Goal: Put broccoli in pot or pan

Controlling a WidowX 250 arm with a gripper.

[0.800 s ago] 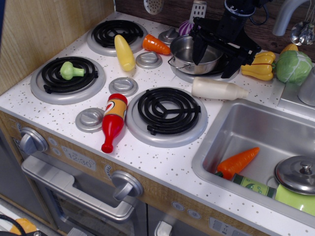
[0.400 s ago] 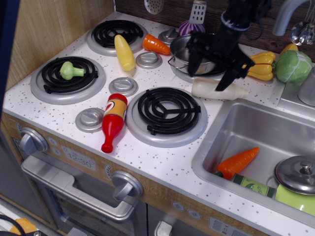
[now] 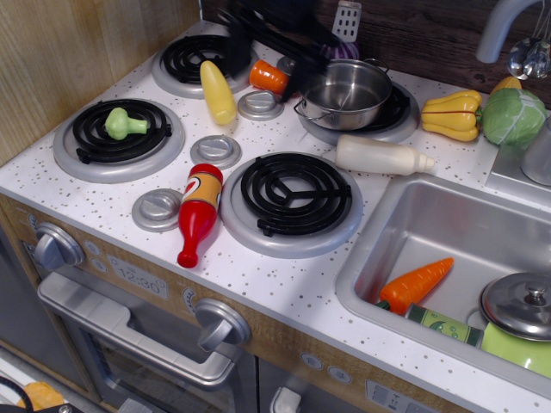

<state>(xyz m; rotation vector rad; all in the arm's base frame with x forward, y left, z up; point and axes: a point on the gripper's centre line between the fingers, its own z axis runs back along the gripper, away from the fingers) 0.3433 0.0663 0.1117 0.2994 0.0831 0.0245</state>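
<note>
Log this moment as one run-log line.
gripper: blurred, above back burners, jaw state unclear | broccoli: on front-left burner, untouched | pot: empty, on back-right burner | step: broccoli not yet grasped

ketchup btl front | corn back | carrot, lid in sink

Four burners – two carrots – one pot.
</note>
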